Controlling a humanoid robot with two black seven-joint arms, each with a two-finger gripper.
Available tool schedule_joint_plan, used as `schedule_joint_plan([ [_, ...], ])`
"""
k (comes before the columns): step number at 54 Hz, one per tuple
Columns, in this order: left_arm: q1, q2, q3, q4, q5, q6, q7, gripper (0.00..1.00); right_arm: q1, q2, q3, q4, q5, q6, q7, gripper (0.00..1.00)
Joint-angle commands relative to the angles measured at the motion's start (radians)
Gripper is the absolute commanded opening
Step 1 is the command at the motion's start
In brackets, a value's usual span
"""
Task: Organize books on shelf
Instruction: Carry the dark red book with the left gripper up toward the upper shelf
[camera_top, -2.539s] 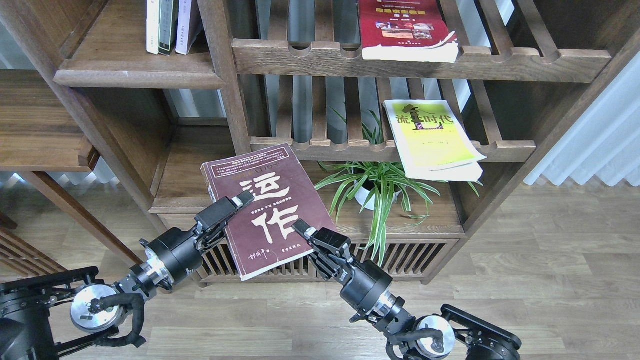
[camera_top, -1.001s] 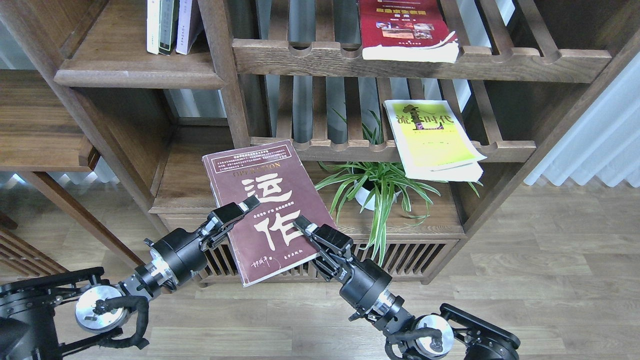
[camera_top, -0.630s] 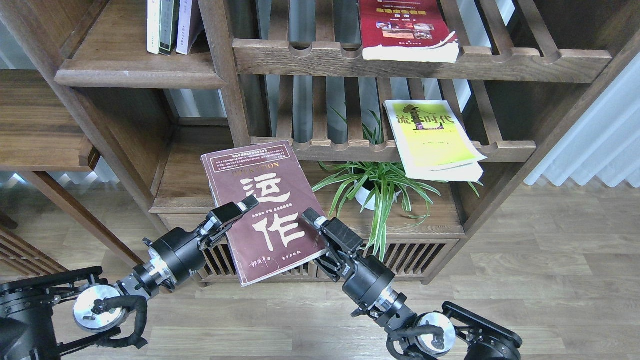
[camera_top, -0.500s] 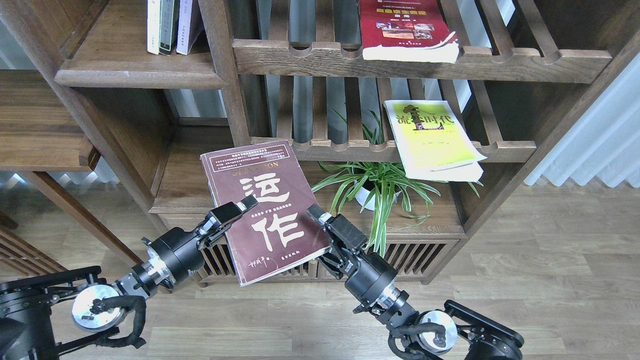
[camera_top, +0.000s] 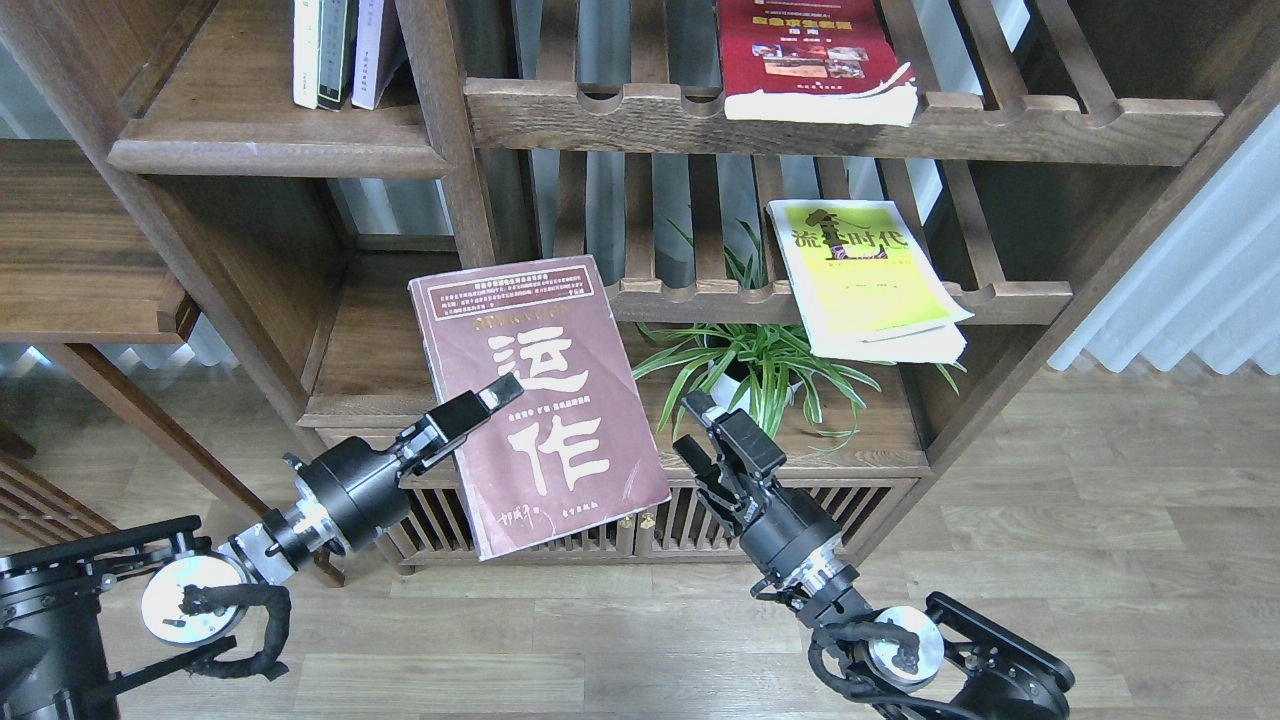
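Carrying the maroon book toward the bookcase, one arm only

From the bookcase down: the solid shelf at upper left holds three upright books; the slatted racks hold the red book and the yellow-green book, lying flat. My left gripper is clamped on the maroon book, held tilted in the air before the lower compartment. My right gripper hangs unclenched just beside it, apart. Next, I judge, raise it and turn it upright for the shelf
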Motion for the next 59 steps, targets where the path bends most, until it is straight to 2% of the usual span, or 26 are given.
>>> schedule_joint_plan([
  [1,0.000,0.003,-0.051,0.000,0.048,0.000,0.005,0.00,0.002,0.000,0.001,-0.022,0.000,0.000,0.000,0.89],
  [25,-0.001,0.079,-0.220,-0.005,0.123,0.000,0.039,0.00,0.023,0.036,0.021,-0.092,-0.006,0.000,0.000,0.91],
  [47,-0.001,0.320,-0.274,-0.005,0.126,0.000,0.048,0.00,0.026,0.069,0.022,-0.109,-0.037,0.000,0.000,0.91],
  [59,-0.001,0.412,-0.358,-0.005,0.126,0.000,0.033,0.00,0.026,0.083,0.022,-0.123,-0.043,0.000,0.000,0.91],
])
